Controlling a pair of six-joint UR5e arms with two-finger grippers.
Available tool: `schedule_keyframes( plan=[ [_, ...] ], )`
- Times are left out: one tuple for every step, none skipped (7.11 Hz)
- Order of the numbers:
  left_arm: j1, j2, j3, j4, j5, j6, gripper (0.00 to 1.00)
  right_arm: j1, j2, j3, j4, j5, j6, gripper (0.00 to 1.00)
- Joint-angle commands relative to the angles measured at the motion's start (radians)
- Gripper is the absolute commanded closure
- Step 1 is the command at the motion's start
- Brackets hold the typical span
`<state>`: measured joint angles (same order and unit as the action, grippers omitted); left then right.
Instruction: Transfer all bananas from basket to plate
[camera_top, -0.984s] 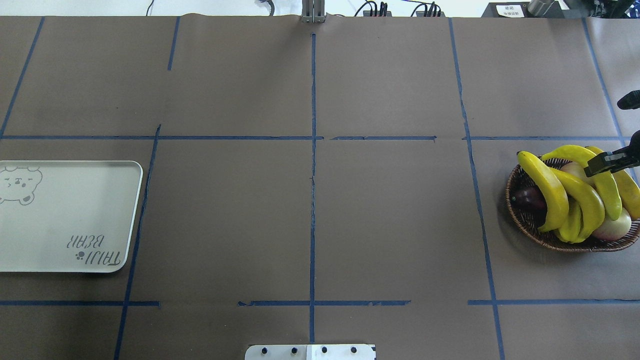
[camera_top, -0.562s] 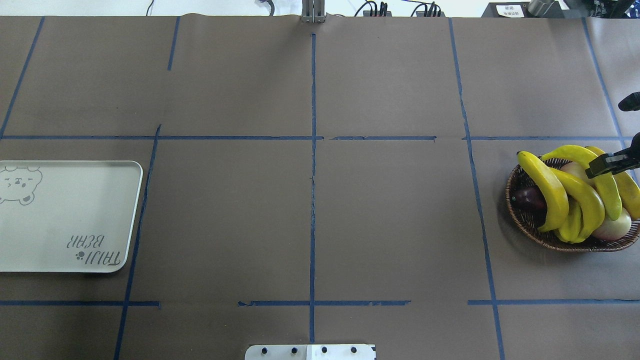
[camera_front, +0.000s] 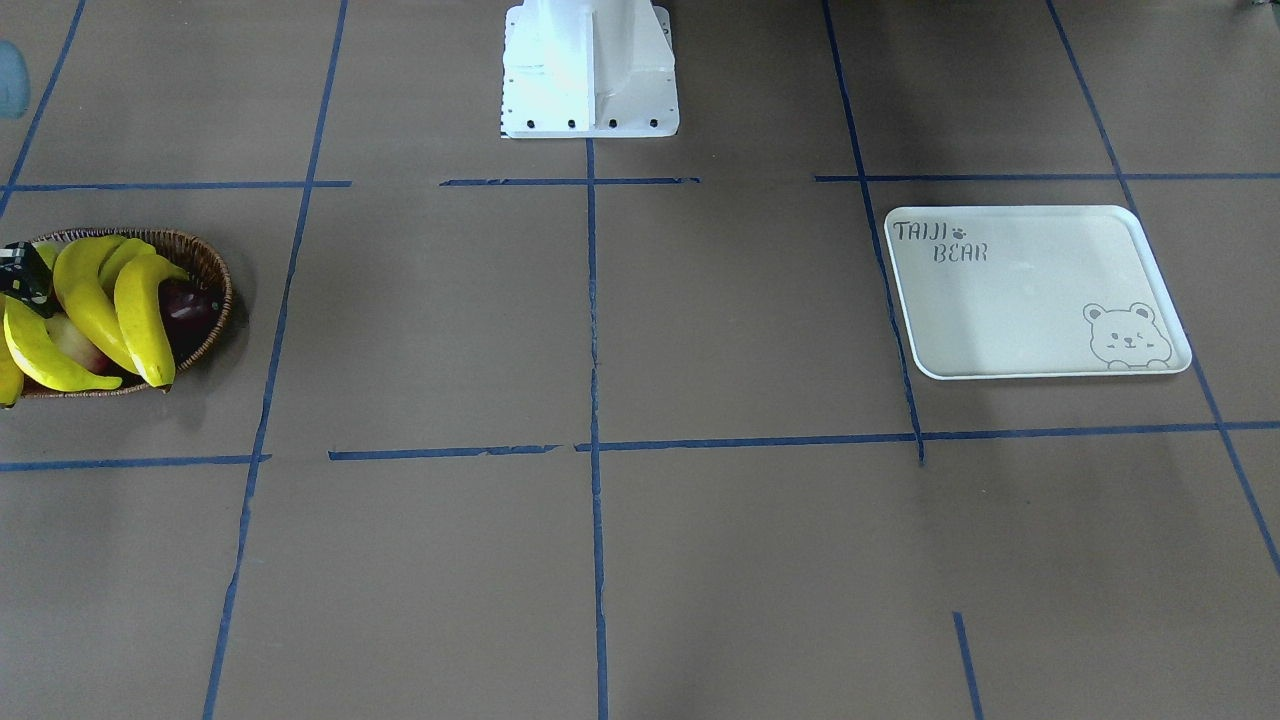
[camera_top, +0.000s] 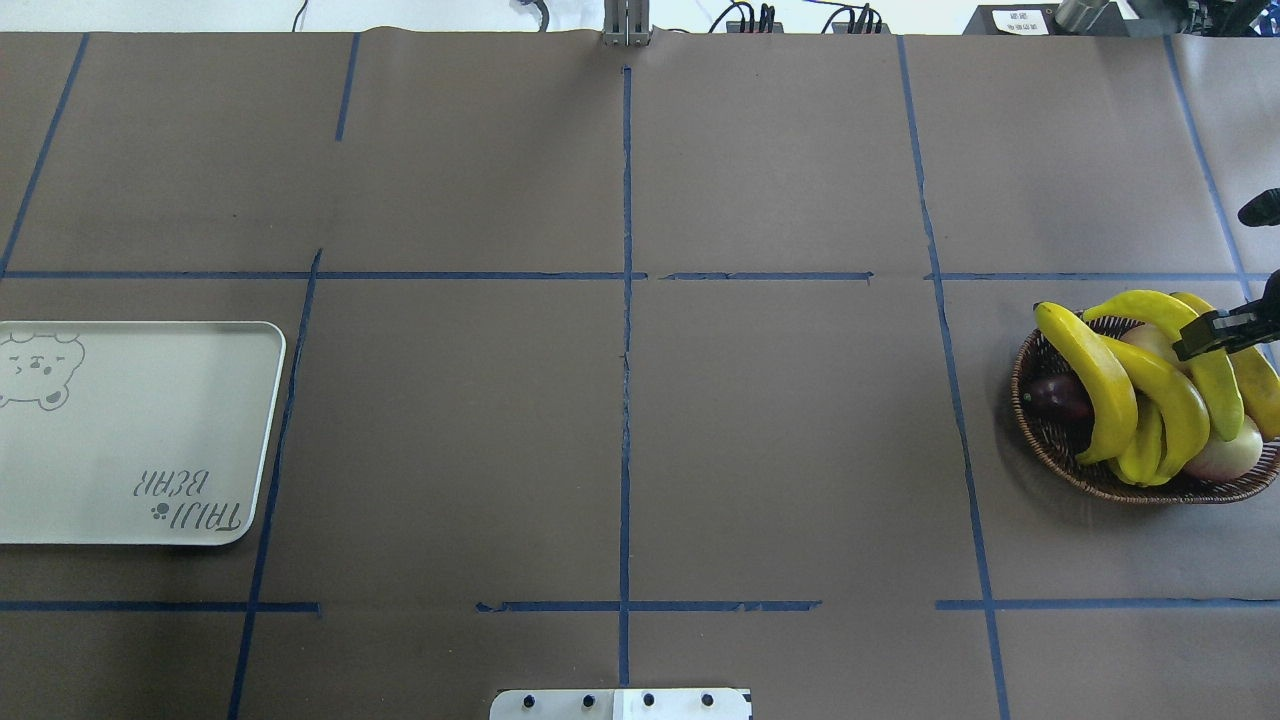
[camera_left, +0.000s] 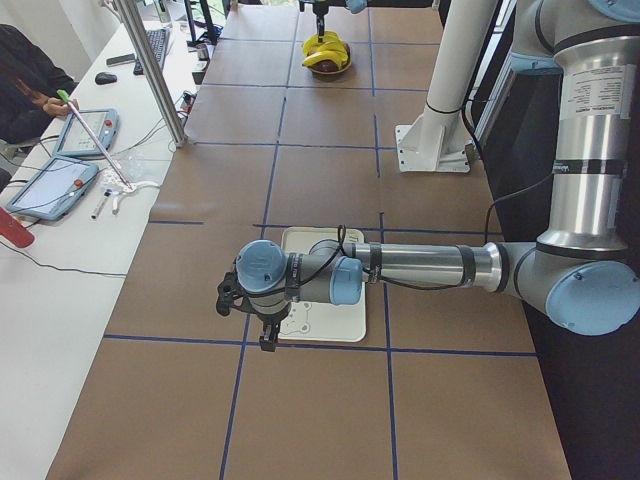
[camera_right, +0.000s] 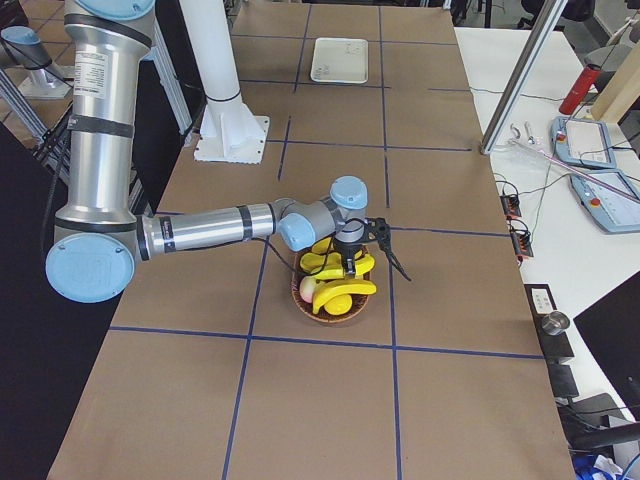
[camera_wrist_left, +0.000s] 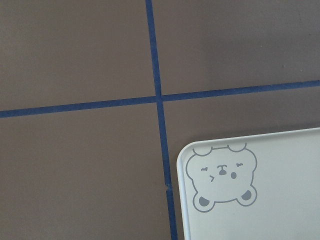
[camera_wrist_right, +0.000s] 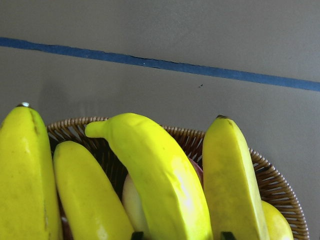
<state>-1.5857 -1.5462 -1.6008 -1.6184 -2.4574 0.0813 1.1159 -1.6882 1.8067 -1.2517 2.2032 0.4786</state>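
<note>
Several yellow bananas (camera_top: 1105, 390) lie piled across the brown wicker basket (camera_top: 1050, 440) at the table's right edge. My right gripper (camera_top: 1238, 270) hangs open just over them. In the right wrist view its fingertips (camera_wrist_right: 136, 234) straddle the middle banana (camera_wrist_right: 165, 175) without pinching it. The off-white plate (camera_top: 130, 430) with the bear drawing sits bare at the far left. My left gripper (camera_left: 265, 335) hovers by the plate's (camera_left: 330, 320) bear corner (camera_wrist_left: 260, 200). It shows only in the exterior left view, so I cannot tell whether it is open or shut.
A dark purple fruit (camera_top: 1055, 395) and a pale pinkish fruit (camera_top: 1225, 455) share the basket. The white robot pedestal (camera_front: 590, 70) stands mid-table on the robot's side. Blue tape lines grid the brown cover. A person (camera_left: 30, 80) sits at a side table with tablets.
The right gripper's fingers have edged slightly to the right over the bananas. Bananas, basket and plate have not moved.
</note>
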Motion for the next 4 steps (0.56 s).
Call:
schedule_keyframes(
  plan=[
    [0.000, 0.000, -0.001, 0.000, 0.000, 0.000, 0.00, -0.002, -0.002, -0.001, 0.000, 0.001, 0.000, 0.40],
    [0.000, 0.000, 0.001, 0.000, 0.000, 0.000, 0.00, -0.004, -0.001, -0.003, 0.000, 0.000, 0.000, 0.42],
    [0.001, 0.000, -0.001, 0.000, 0.000, 0.000, 0.00, -0.004, -0.001, -0.001, 0.000, 0.001, 0.000, 0.54],
    [0.000, 0.000, -0.001, 0.000, 0.000, 0.000, 0.00, -0.001, -0.001, 0.000, 0.000, 0.004, 0.000, 0.73]
  ],
)
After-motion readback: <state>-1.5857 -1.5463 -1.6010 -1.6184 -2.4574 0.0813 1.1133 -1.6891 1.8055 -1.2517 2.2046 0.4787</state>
